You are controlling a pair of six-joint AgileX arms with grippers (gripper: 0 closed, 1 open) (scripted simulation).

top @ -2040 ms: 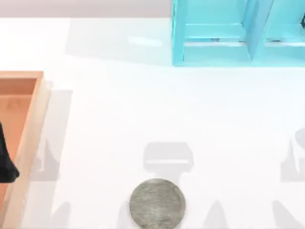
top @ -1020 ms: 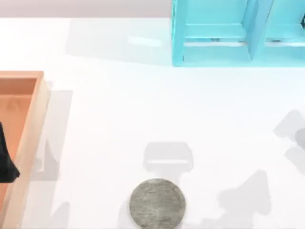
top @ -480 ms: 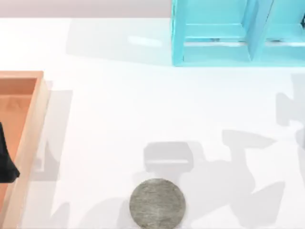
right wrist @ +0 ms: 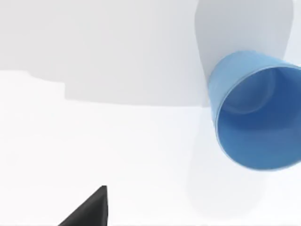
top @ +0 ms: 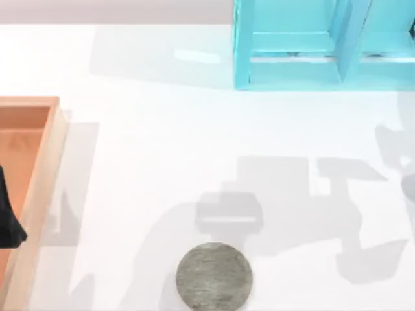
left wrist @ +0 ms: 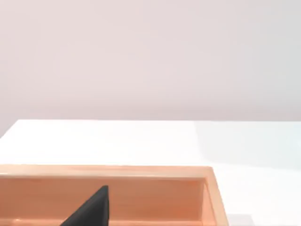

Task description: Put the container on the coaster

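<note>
The container (right wrist: 256, 110), a light-blue cup, shows in the right wrist view with its open mouth turned toward the camera, so the inside wall and bottom can be seen. It stands on the white worktop (top: 162, 149), with a soft grey shadow around it. In that same view one dark fingertip of the right claw (right wrist: 87, 209) pokes in at the edge, well apart from the cup and not touching it; whether this claw is wide or narrow, I cannot tell.

The coaster (top: 214, 275), a round grey disc with a mottled stone look, lies flat near the front edge of the worktop in the top view, roughly in the middle between left and right. Nothing rests on it. Grey shadows fall across the white surface around and to the right of it.

At the top view's left edge sits an orange-brown wooden tray (top: 39, 175), and a dark part of the left claw (top: 9, 217) hangs over its inside; the left wrist view shows the same dark fingertip above the tray's light wooden wall. How far this claw stands apart cannot be told either.

At the back right of the worktop stands a turquoise shelf frame (top: 292, 45) with open compartments. Beyond the worktop the left wrist view shows a plain pale wall (left wrist: 150, 56)
</note>
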